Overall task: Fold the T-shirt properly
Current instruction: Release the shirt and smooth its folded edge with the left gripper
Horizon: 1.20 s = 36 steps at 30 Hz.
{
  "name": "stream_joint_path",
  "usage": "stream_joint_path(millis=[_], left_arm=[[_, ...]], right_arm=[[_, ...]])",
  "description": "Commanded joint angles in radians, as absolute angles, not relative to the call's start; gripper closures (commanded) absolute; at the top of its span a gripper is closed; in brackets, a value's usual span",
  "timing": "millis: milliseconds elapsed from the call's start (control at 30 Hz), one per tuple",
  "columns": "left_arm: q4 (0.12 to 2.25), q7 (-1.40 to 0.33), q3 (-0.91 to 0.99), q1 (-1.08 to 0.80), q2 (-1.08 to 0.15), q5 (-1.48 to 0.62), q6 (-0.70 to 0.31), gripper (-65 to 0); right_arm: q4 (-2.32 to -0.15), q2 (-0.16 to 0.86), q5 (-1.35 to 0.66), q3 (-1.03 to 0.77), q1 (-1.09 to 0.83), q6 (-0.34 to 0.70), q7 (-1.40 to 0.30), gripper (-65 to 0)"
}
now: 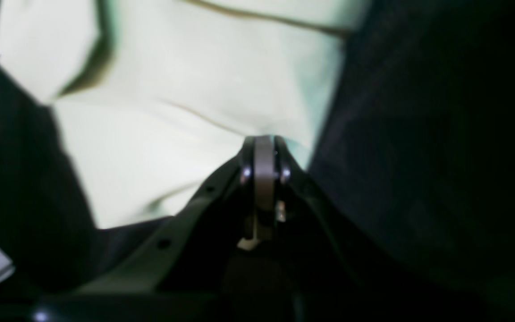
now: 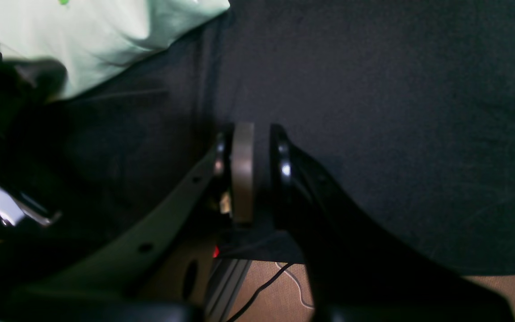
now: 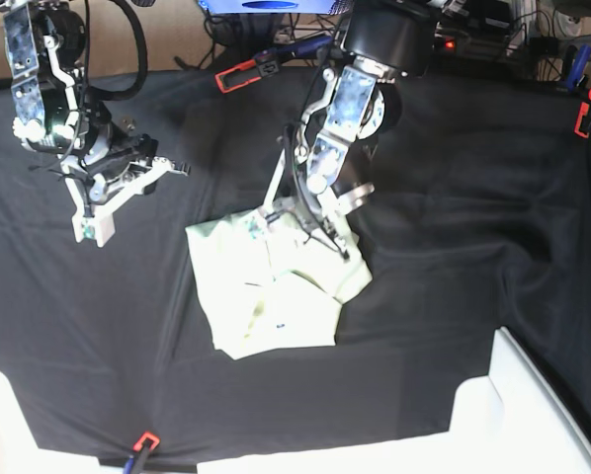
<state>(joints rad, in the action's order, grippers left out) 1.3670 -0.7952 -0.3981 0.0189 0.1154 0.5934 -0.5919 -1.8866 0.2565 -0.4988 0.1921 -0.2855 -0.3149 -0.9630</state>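
1. At the shirt's far right edge, my left gripper has its jaws pressed tight together with pale cloth bunched right at the tips. I judge it is pinching a fold of the T-shirt, though the wrist view is too blurred to see the fabric between the pads.

2. My right gripper hangs over bare black table cloth, well apart from the shirt. Its jaws stand a little apart with nothing between them, so it is empty.

3. The T-shirt lies near the middle of the table as a rough square already partly folded, with the left arm over its upper right corner.

4. To do this step well, I would lift only enough to clear the lower layer, since a high lift could drag the whole bundle.

5. I would carry the pinched edge across in a flat arc toward the opposite edge and line the two edges up before letting go.

6. I would bring the right gripper in to pin the near side, so the bundle does not slide on the cloth.
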Motion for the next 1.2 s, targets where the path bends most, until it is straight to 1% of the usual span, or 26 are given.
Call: stream_joint_path(millis=[0, 100, 200, 267, 333, 467, 633, 700, 800, 933, 1067, 1167], left_arm=[[1.383, -0.791, -0.398, 0.036, 0.122, 0.595, -0.585, 0.0], [1.403, -0.791, -0.395, 0.042, 0.108, 0.595, -0.585, 0.0], [1.488, -0.791, -0.392, 0.044, 0.093, 0.593, -0.585, 0.0], [1.531, -0.791, -0.367, 0.058, 0.085, 0.593, -0.585, 0.0], [1.527, -0.791, -0.337, 0.085, 0.085, 0.593, -0.585, 0.0], [1.426, -0.791, -0.305, 0.143, 0.085, 0.591, -0.585, 0.0], [1.222, -0.782, -0.306, 0.228, 0.084, 0.588, -0.585, 0.0], [1.156, -0.742, -0.305, 0.262, 0.084, 0.588, -0.584, 0.0], [1.112, -0.68, -0.303, 0.292, 0.084, 0.59, -0.57, 0.0], [1.144, -0.674, -0.303, 0.325, 0.084, 0.587, -0.487, 0.0], [1.225, -0.68, -0.3, 0.334, 0.079, 0.587, -0.487, 0.0], [1.336, -0.723, -0.216, 0.295, 0.074, 0.587, -0.49, 0.0]], right_arm=[[-1.9, 0.263, -0.504, 0.188, -0.278, -0.314, -0.951, -6.5], [-1.9, 0.263, -0.504, 0.188, -0.278, -0.314, -0.951, -6.5], [-1.9, 0.263, -0.504, 0.188, -0.278, -0.314, -0.951, -6.5], [-1.9, 0.263, -0.504, 0.188, -0.278, -0.314, -0.951, -6.5], [-1.9, 0.262, -0.504, 0.188, -0.278, -0.314, -0.951, -6.5], [-1.9, 0.26, -0.504, 0.188, -0.28, -0.314, -0.951, -6.5], [-1.9, 0.257, -0.504, 0.188, -0.28, -0.314, -0.951, -6.5], [-1.9, 0.257, -0.504, 0.188, -0.28, -0.314, -0.952, -6.5], [-1.9, 0.257, -0.504, 0.196, -0.28, -0.314, -0.952, -6.5], [-1.9, 0.257, -0.509, 0.197, -0.282, -0.312, -0.955, -6.5], [-1.903, 0.257, -0.51, 0.199, -0.282, -0.311, -0.957, -6.7], [-1.906, 0.262, -0.51, 0.2, -0.28, -0.308, -0.957, -6.7]])
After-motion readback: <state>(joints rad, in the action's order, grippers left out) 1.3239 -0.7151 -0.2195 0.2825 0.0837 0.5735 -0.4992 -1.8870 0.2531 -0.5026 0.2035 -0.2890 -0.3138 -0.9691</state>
